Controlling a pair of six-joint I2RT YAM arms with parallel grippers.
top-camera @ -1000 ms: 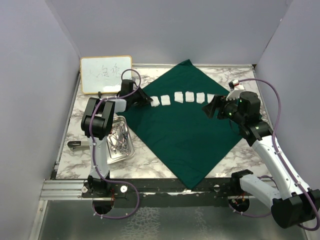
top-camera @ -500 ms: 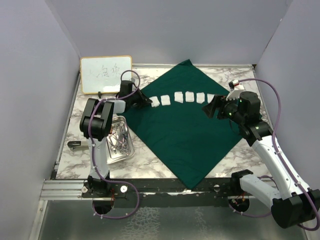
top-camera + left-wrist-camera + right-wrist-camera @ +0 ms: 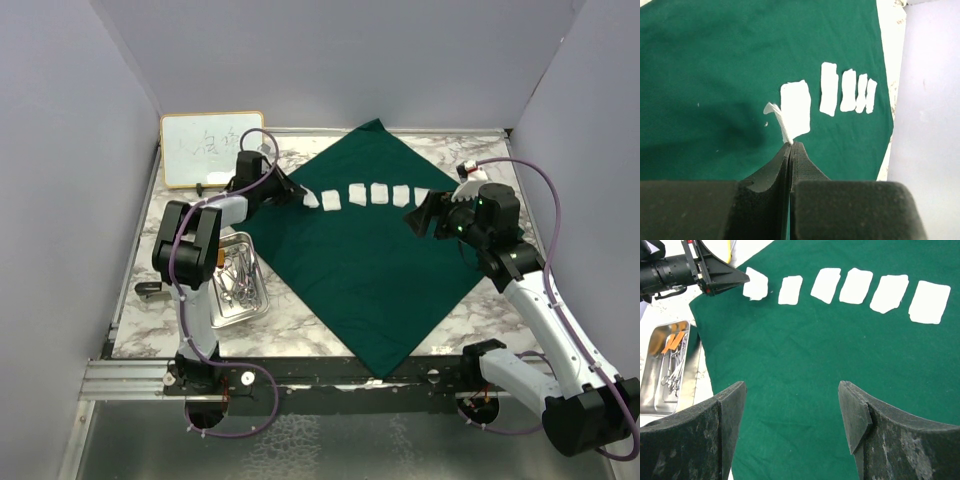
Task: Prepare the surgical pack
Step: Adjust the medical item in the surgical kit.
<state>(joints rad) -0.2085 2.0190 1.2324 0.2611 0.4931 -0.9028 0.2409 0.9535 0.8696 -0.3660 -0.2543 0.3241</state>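
The dark green drape (image 3: 370, 270) lies spread as a diamond on the marble table. A row of several white gauze squares (image 3: 379, 193) crosses its far half. My left gripper (image 3: 297, 193) is shut on the near edge of the leftmost gauze square (image 3: 776, 114), which curls up from the cloth just in front of my left gripper (image 3: 791, 145). My right gripper (image 3: 415, 220) hovers open over the right end of the row; in its wrist view my right gripper (image 3: 791, 390) has only green cloth between its fingers. The steel tray (image 3: 232, 310) holds silver instruments (image 3: 238, 275) left of the drape.
A wood-framed whiteboard (image 3: 210, 148) leans at the back left corner. A small black object (image 3: 150, 290) lies left of the tray. Purple walls close in the table on three sides. The tray (image 3: 652, 390) also appears at the right wrist view's left edge.
My left gripper has shut on the leftmost gauze square and risen slightly, almost straight up, lifting its edge. The right arm has not moved.
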